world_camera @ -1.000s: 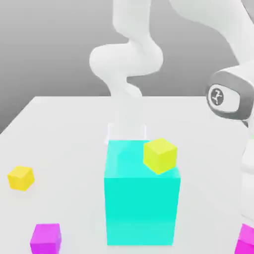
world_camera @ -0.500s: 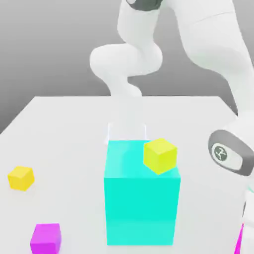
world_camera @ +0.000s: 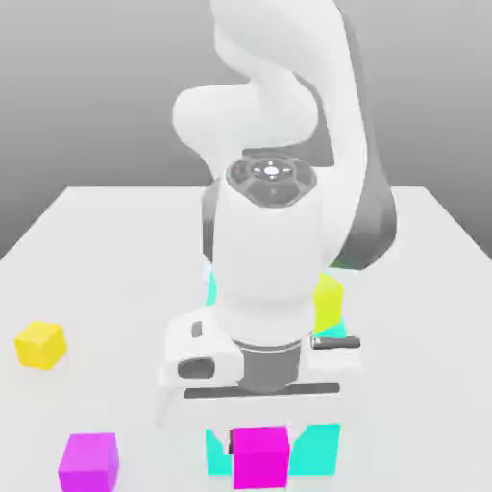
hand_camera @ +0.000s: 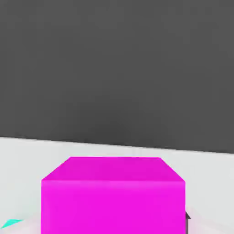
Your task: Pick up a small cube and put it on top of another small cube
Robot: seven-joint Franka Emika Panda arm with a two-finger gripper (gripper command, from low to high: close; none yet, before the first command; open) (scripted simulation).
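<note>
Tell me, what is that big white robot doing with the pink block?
The robot arm's gripper is shut on one small magenta cube and holds it in front of the big cyan block. The other magenta cube sits on the white table toward the exterior view's left; that is where the held one should end up, on top. One yellow cube rests on the table, another peeks out behind the arm.

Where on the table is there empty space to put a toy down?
The table is bare along its far edge, and between the yellow cube and the arm. The near middle is crowded: the gripper holds a magenta cube before the cyan block, with another magenta cube nearby.
</note>
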